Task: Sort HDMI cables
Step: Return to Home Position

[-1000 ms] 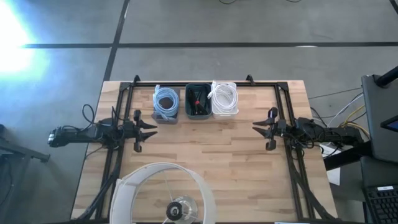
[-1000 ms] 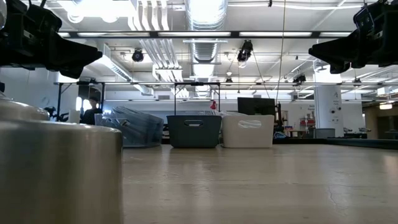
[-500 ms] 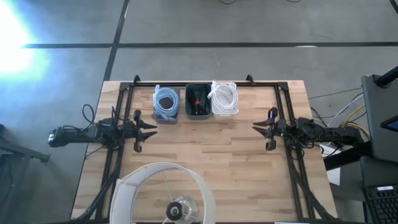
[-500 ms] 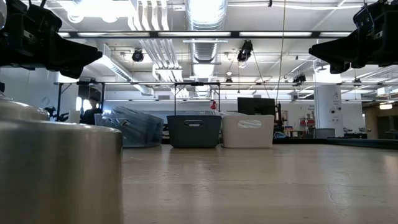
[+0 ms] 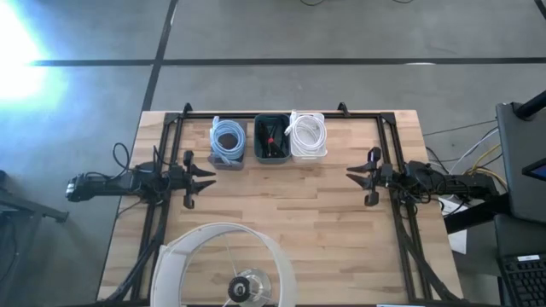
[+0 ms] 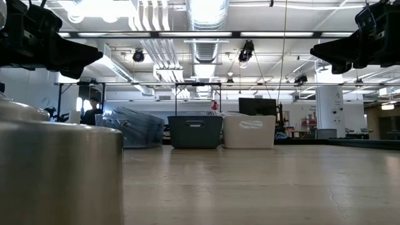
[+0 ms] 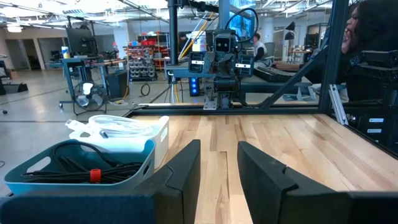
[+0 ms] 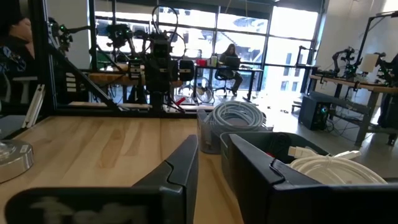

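The HDMI cables all lie coiled in three small bins in a row at the table's far middle. Light blue coils [image 5: 227,141] fill the left bin, black cables [image 5: 271,140] the dark middle bin, white coils [image 5: 308,132] the white right bin. My left gripper [image 5: 210,178] hovers open above the table's left side, pointing right, with the black cables [image 7: 71,163] and white coils [image 7: 115,127] off to its far side. My right gripper [image 5: 351,176] hovers open at the right side, pointing left, past the light blue coils [image 8: 236,115] and white coils [image 8: 329,168].
A large white ring with a metal cylinder [image 5: 241,288] at its centre sits at the table's near edge; the cylinder [image 6: 59,169] fills the low view's left. A black frame [image 5: 281,113] borders the table. Bare wood [image 5: 281,200] lies between the grippers. A person [image 7: 370,43] stands beyond the table.
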Robot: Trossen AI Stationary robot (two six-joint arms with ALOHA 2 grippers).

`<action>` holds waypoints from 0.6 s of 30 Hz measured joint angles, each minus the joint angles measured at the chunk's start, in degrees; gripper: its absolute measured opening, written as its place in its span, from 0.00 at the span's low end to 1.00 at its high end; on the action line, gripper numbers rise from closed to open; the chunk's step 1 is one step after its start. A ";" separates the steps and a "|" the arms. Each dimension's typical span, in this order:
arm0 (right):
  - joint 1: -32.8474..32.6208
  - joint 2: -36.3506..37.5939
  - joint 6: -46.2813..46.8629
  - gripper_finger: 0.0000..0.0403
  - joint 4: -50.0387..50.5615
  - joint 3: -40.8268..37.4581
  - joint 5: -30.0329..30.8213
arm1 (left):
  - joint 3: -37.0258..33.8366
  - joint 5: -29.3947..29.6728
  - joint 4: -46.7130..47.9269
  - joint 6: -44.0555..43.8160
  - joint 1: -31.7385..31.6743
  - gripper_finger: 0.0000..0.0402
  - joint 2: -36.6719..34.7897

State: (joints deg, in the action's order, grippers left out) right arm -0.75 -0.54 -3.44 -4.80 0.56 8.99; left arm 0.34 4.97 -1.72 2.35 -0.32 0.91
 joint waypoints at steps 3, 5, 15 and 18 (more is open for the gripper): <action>-0.01 0.00 0.00 0.22 0.00 0.00 0.00 | 0.00 0.00 0.00 -0.01 -0.01 0.27 -0.01; 0.00 0.00 0.00 0.22 0.01 0.00 0.00 | 0.00 0.00 0.00 -0.02 -0.01 0.27 -0.01; -0.01 0.00 0.00 0.19 0.00 0.00 0.01 | 0.00 0.00 0.00 -0.01 0.00 0.27 0.00; -0.01 0.00 0.00 0.17 0.00 0.00 0.00 | 0.00 0.00 0.00 0.00 0.00 0.27 -0.02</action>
State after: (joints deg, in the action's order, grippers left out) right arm -0.75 -0.54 -3.44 -4.80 0.56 8.99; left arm 0.34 4.97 -1.72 2.35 -0.32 0.89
